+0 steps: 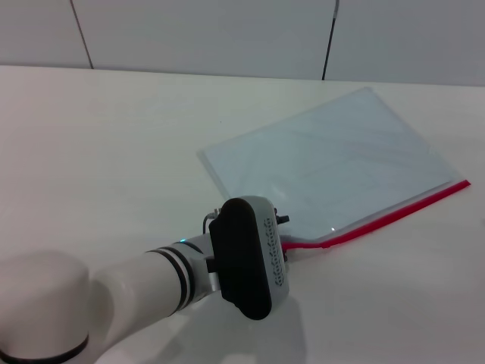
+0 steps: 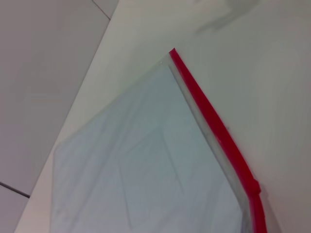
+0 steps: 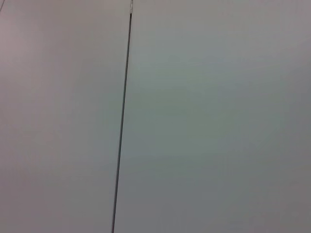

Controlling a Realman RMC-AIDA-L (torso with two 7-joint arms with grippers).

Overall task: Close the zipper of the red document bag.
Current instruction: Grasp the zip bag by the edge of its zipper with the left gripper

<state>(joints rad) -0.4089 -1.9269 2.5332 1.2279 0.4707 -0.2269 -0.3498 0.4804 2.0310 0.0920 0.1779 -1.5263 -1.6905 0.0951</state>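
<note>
The red document bag [image 1: 333, 163] lies flat on the white table, a translucent pale blue-grey pouch set at an angle right of centre. Its zipper [image 1: 394, 216] is a thin red strip along the near long edge, from the far right corner to the near left end. My left arm reaches in from the lower left. Its wrist housing [image 1: 250, 258] sits right at the zipper's near left end and covers the gripper. The left wrist view shows the bag [image 2: 141, 165] and the zipper [image 2: 214, 124] close up, with a small red bump [image 2: 253, 185] on the strip. My right gripper is out of view.
The white table [image 1: 114, 152] stretches to the left and behind the bag. A grey panelled wall [image 1: 227, 30] with dark seams stands at the table's far edge. The right wrist view holds only a grey panel with a dark seam [image 3: 121, 126].
</note>
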